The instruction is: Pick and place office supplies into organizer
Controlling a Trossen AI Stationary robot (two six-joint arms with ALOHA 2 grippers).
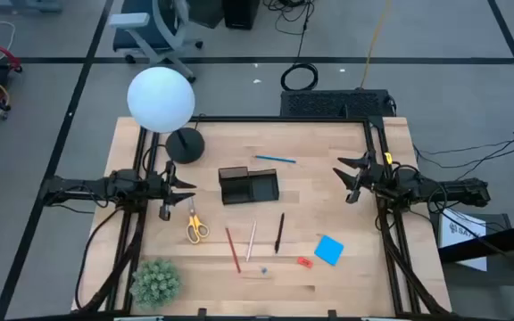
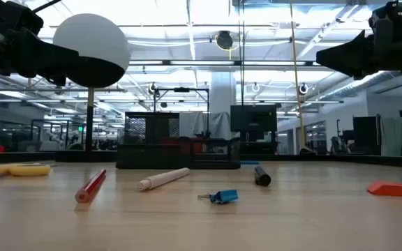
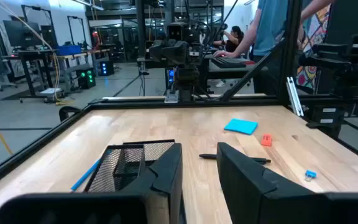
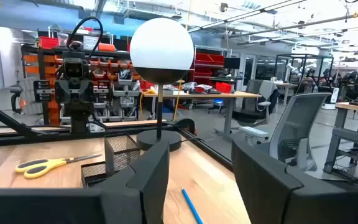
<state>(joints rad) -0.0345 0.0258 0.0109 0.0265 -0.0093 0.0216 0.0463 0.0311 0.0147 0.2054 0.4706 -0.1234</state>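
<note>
The left gripper [image 1: 169,190] hangs open and empty at the table's [image 1: 328,143] left edge; the right gripper [image 1: 353,178] hangs open and empty at the right edge. Between them, on pale wood planks, sits the organizer [image 1: 249,185], a black mesh tray, empty. A blue pen [image 1: 276,159] lies behind it. In front lie scissors [image 1: 194,226], 3 pens [image 1: 252,240], a blue pad [image 1: 329,250] and a red piece [image 1: 304,262]. Beyond lies a workshop with desks and a person [image 3: 272,28].

Organizer [image 1: 249,185] mid-table, lamp [image 1: 161,100] behind-left, scissors [image 1: 194,226] front-left, note pad [image 1: 328,250] front-right, plant [image 1: 155,282] front-left corner
</note>
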